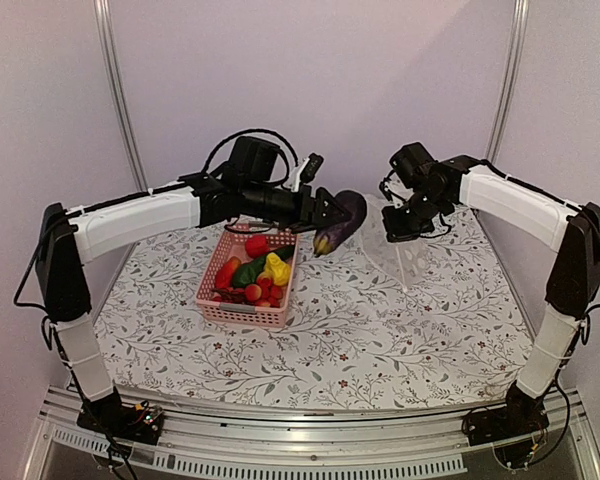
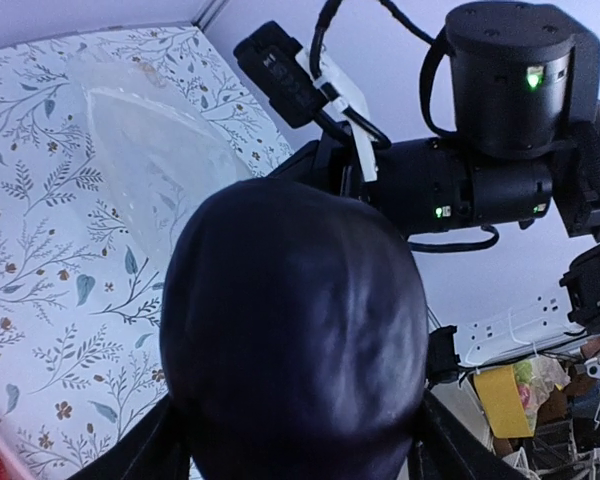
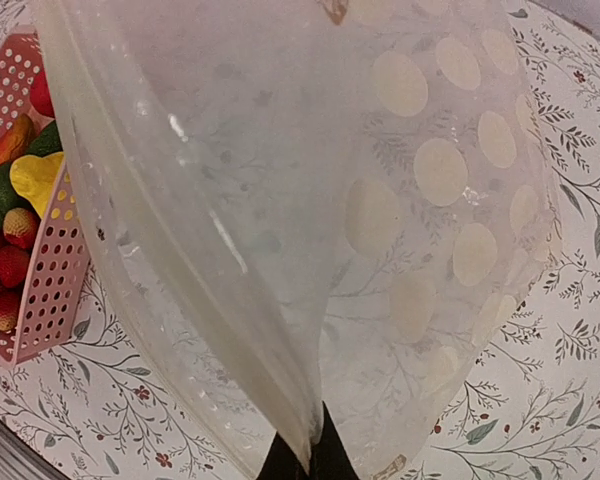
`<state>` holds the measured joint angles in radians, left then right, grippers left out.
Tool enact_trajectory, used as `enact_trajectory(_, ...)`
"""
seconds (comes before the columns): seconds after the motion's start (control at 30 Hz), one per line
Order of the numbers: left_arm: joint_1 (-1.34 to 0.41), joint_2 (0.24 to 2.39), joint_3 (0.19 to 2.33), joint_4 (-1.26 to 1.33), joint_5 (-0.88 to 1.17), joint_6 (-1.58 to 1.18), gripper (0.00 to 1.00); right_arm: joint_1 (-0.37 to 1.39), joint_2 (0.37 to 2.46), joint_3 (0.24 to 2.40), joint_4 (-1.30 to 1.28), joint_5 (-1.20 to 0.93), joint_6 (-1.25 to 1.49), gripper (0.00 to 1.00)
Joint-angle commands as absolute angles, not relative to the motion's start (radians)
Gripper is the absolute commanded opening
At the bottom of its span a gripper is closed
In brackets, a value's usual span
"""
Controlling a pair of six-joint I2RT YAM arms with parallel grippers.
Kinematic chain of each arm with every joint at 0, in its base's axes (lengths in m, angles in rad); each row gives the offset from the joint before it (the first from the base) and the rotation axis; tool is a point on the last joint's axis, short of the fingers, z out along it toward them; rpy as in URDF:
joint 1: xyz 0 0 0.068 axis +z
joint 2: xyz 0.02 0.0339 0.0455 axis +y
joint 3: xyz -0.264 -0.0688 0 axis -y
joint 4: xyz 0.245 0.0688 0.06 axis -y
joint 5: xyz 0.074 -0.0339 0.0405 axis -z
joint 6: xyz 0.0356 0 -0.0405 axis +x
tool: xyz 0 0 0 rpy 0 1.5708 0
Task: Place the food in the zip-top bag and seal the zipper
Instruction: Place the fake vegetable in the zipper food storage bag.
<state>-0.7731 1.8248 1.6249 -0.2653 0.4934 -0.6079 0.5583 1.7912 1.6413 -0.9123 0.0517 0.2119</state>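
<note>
The left gripper [image 1: 323, 212] is clamped on the dark purple eggplant [image 1: 342, 220], holding it in the air just right of the pink basket [image 1: 242, 312], where the other toy food [image 1: 252, 272] lies. Farther right, the right gripper [image 1: 405, 225] pinches an edge of the zip-top bag [image 1: 405, 255], which hangs toward the table [image 1: 380, 330].
</note>
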Motion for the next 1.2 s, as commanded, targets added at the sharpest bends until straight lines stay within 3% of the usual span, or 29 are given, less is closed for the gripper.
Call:
enact_trajectory(0.0,-0.795,1.901,1.645,-0.207,0.565,-0.626,0.42,0.569,1.809,1.699,-0.903,-0.032,0.251,0.00)
enact_trajectory(0.6,-0.802,2.109,1.791,-0.340,0.478,-0.715,0.34,0.641,1.760,1.710,-0.959,-0.097,0.263,0.00)
enact_trajectory(1.1,-0.768,2.126,1.920,-0.339,0.463,-0.783,0.80,0.618,1.725,1.702,-0.970,-0.156,0.339,0.00)
enact_trajectory(1.13,-0.767,2.113,1.924,-0.331,0.466,-0.776,0.93,0.606,1.722,1.698,-0.968,-0.162,0.347,0.00)
enact_trajectory(1.17,-0.767,2.101,1.926,-0.323,0.469,-0.771,0.98,0.591,1.717,1.692,-0.961,-0.174,0.351,0.00)
